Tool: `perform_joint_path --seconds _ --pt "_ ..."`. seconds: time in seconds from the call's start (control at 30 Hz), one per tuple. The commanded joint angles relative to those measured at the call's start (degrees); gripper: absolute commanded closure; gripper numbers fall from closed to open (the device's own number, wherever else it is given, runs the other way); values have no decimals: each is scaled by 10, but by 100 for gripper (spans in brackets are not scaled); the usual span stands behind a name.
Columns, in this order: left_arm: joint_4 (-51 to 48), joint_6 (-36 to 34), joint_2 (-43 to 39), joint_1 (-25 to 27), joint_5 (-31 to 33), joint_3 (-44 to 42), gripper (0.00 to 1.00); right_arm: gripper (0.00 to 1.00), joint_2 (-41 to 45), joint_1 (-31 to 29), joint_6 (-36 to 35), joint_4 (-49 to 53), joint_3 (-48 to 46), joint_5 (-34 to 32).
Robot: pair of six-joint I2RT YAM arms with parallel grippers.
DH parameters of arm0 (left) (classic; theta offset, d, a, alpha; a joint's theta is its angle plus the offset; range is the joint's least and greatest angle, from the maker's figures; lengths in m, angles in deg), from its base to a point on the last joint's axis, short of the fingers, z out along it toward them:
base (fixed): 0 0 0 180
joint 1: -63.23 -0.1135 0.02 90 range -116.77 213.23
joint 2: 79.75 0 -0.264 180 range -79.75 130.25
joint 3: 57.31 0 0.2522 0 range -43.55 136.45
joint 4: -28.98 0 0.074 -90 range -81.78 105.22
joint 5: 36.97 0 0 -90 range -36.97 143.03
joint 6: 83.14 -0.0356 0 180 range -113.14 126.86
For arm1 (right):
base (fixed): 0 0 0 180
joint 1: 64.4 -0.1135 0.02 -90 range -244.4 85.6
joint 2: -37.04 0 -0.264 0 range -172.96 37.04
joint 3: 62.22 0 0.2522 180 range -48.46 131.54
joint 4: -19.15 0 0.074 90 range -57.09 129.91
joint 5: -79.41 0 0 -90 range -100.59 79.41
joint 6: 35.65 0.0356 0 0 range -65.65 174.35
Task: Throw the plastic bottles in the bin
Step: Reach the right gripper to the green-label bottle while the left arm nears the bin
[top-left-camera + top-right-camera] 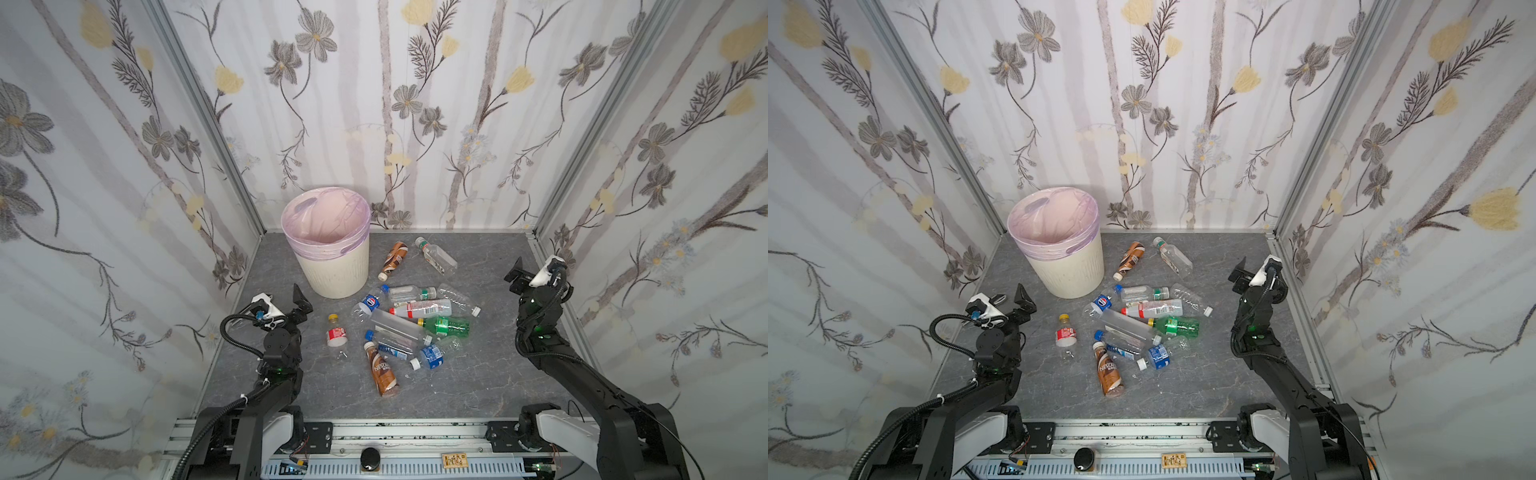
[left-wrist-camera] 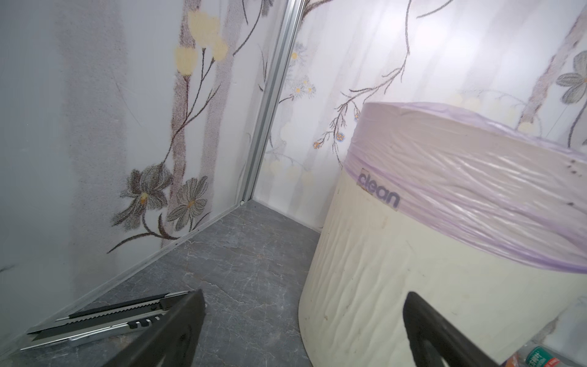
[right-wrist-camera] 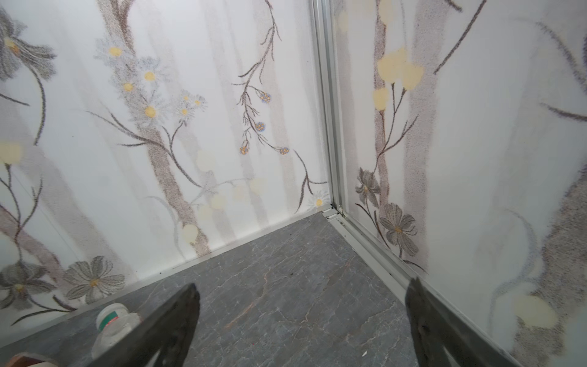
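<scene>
The bin [image 1: 336, 270] [image 1: 1071, 270], cream-white with a pale lilac bag, stands at the back left of the grey table. Several plastic bottles [image 1: 411, 324] [image 1: 1142, 324] lie in a heap right of it. A brown coffee bottle [image 1: 380, 368] lies at the front, a red-labelled one [image 1: 336, 334] to the left, and another brown one [image 1: 392, 259] and a clear one [image 1: 436, 255] at the back. My left gripper [image 1: 276, 301] [image 2: 305, 294] is open and empty, close to the bin [image 2: 413, 270]. My right gripper [image 1: 539, 266] [image 3: 303, 282] is open and empty near the right wall.
Flowered walls with aluminium corner posts [image 1: 224, 137] close in three sides. In the right wrist view a white-capped bottle [image 3: 111, 321] lies beside one finger. A metal rail [image 1: 407, 432] with a black knob [image 1: 370, 457] runs along the front.
</scene>
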Motion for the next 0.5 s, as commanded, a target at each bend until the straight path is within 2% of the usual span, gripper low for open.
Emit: perform_joint_path --seconds 0.0,0.1,0.2,0.47 --pt "4 79 -33 3 -8 -8 0 0 -20 -5 8 110 55 109" --pt "0 91 -69 13 -63 -2 0 0 -77 -9 -2 170 126 152" --pt "-40 124 -113 35 -56 11 0 0 -150 -22 -14 225 215 190" --pt "-181 128 -128 133 -84 118 0 0 -388 -81 -95 431 474 182"
